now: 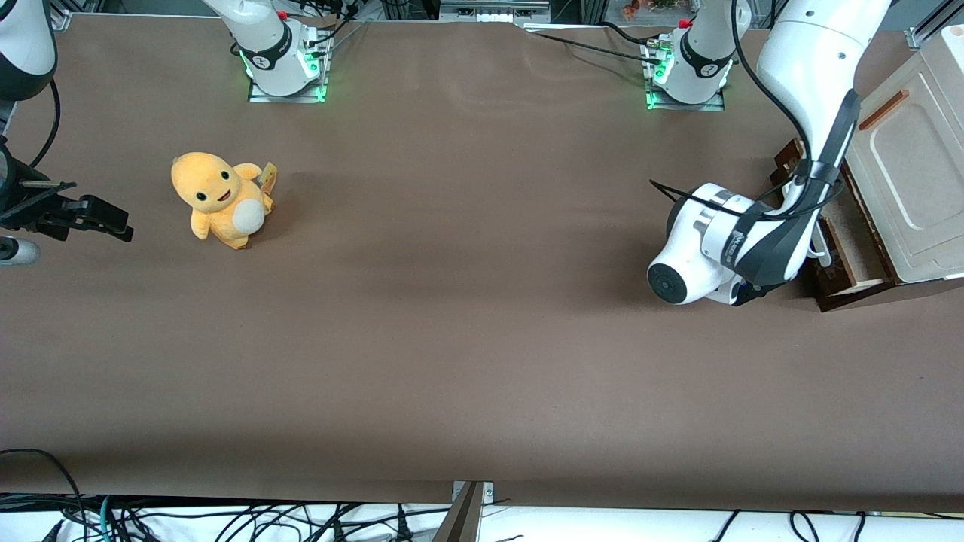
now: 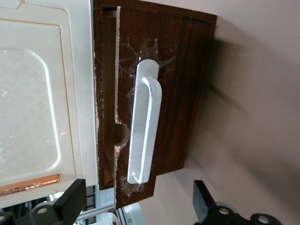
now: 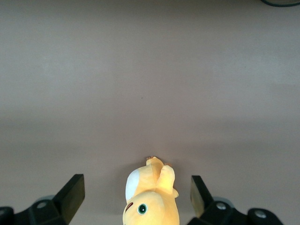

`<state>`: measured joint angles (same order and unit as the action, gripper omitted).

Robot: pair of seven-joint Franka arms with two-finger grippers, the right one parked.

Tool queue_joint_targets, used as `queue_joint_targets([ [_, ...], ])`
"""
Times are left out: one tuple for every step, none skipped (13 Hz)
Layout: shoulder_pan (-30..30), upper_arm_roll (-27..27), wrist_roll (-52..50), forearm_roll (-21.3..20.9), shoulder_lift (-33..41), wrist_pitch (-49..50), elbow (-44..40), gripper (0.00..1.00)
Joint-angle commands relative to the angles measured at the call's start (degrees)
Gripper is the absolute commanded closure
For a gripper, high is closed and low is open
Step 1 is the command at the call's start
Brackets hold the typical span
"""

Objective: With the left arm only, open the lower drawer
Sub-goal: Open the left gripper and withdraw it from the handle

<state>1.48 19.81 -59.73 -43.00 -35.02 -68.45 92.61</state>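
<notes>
Drawer (image 2: 154, 98) seems partly pulled out, beige inside showing in the front view. Claw (image 2: 136, 204) hangs open just before the handle (image 2: 143, 122), gripping nothing; further pulling possibly remains.

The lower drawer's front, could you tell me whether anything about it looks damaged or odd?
Yes. On the lower drawer, clear tape is stuck around both ends of the white handle, wrinkled and peeling, as if patching the mount. The dark front's edge looks chipped. The gripper hovers open in front of the handle, not touching.

Left arm (image 1: 809, 98) bent low, its gripper (image 2: 136, 206) with fingers (image 2: 70, 199) spread wide.
</notes>
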Motion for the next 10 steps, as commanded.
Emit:
queue_joint_targets([
  [0.1, 0.14, 2.94, 3.88, 1.26, -0.02, -3.39, 0.0],
  [0.1, 0.14, 6.0, 4.24, 2.23, -0.02, -4.01, 0.0],
  [0.01, 0.14, 8.99, 5.37, 3.45, -0.11, -4.11, 0.0],
  [-0.16, 0.14, 11.28, 6.69, 4.86, -1.76, -4.19, 0.0],
  [-0.51, 0.06, 12.7, 8.44, 6.52, -3.69, -4.19, 0.0],
  [-0.6, -0.03, 13.58, 9.42, 7.41, -4.67, -4.19, 0.0],
  [-0.61, -0.03, 14.89, 9.6, 7.77, -5.29, -4.19, 0.0],
  [-0.52, -0.03, 16.56, 10.3, 8.21, -6.25, -4.19, 0.0],
  [-0.52, -0.03, 18.23, 11.87, 8.99, -8.0, -4.19, 0.0],
  [-0.69, -0.12, 20.34, 13.45, 10.22, -9.41, -4.19, 0.0],
])
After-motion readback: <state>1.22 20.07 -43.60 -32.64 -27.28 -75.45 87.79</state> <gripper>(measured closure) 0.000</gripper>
